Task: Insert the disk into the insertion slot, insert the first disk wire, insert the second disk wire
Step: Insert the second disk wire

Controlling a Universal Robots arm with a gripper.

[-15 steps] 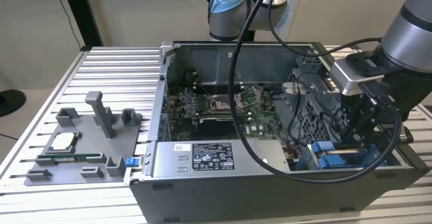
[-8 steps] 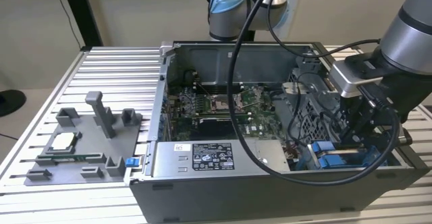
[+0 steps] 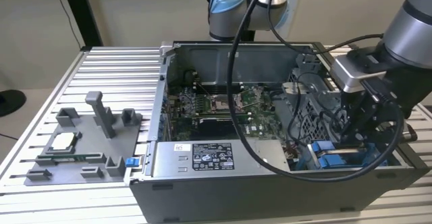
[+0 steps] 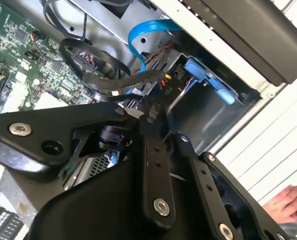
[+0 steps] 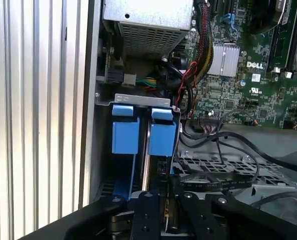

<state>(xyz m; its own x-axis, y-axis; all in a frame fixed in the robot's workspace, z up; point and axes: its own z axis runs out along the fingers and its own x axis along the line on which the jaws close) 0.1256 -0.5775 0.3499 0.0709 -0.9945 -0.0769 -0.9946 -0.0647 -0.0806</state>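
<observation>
Tool (image 5: 163, 210) low over the insertion slot (image 5: 144, 132), finger state unclear.

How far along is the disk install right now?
Apparently done: the disk, in its blue carrier, sits in the insertion slot. In hand: the gripper is down at that bay, among black wires; any grasp is hidden. Left: the blue cable's end is hidden, so neither wire insertion can be confirmed.
</observation>
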